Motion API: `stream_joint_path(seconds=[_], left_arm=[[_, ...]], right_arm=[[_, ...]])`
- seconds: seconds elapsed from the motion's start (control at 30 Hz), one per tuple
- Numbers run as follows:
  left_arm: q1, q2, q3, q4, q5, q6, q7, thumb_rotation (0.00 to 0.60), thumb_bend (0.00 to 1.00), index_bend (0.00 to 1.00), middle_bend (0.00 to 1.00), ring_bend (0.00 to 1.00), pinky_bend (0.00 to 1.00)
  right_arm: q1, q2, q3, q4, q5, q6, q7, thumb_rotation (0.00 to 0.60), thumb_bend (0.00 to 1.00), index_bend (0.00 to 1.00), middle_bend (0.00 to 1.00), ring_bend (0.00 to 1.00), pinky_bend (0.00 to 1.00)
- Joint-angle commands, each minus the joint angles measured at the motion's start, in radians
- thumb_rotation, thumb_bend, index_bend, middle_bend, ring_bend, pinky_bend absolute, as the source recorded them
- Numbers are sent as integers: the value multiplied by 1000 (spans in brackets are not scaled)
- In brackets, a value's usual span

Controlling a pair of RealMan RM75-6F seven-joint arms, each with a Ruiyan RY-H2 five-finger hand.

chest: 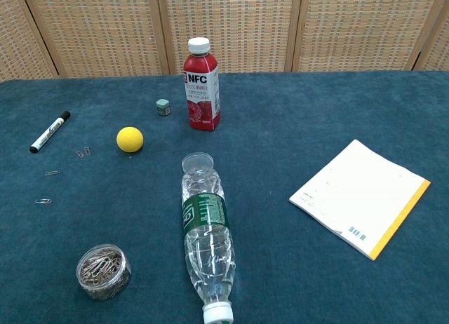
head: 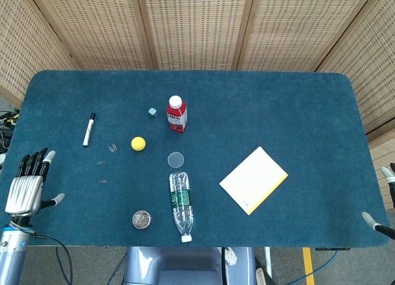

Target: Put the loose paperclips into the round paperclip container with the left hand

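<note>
Only the head view shows the left robot hand [head: 28, 183], fingers apart, empty, left of the paperclips [head: 102, 172]; the chest view shows the container [chest: 103, 271] up close.

Blue-carpeted table [head: 278, 106] with paperclips [chest: 48, 186], container [chest: 103, 270], bottles [chest: 206, 233], notepad [chest: 359, 197].

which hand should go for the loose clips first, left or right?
Left. The left hand hovers open at the table's left edge, close to the loose paperclips and the round paperclip container. Only fingertips of the right hand show at the far right edge, beyond the notepad.
</note>
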Motion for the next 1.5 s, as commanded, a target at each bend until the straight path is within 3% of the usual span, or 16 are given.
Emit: stream_joint_path(seconds=[0.03,0.27,0.4,0.53,0.63,1.0,1.5], left_arm=[[1,0,-2,-1,0,-1,1,600,0,0,0,0,0],[-4,-7,-4,9,-4,-22,8,600,0,5,0,0,0],[-31,-30,-7,27,-14,-76,21,600,5,171,0,0,0],[-85,-83,-31,69,-64,-174,45,600,84,356,0,0,0],[-120,-124,-49,101,-113,-242,62,600,125,424,0,0,0],[-187,-231,-89,201,-245,-348,135,600,306,471,0,0,0],[-205,-265,-86,255,-279,-384,124,600,370,492,0,0,0]], right_arm=[[0,0,0,1,0,0,1,600,0,0,0,0,0],[1,1,-1,0,-2,-3,5,600,0,0,0,0,0],[1,2,-1,-1,-3,-2,9,600,0,0,0,0,0],[4,0,-2,-1,-5,-9,4,600,0,0,0,0,0],[7,-1,-2,-1,-3,-14,1,600,0,0,0,0,0],[14,-5,0,5,5,-30,8,600,0,0,0,0,0],[15,-5,-2,5,1,-30,9,600,0,0,0,0,0]])
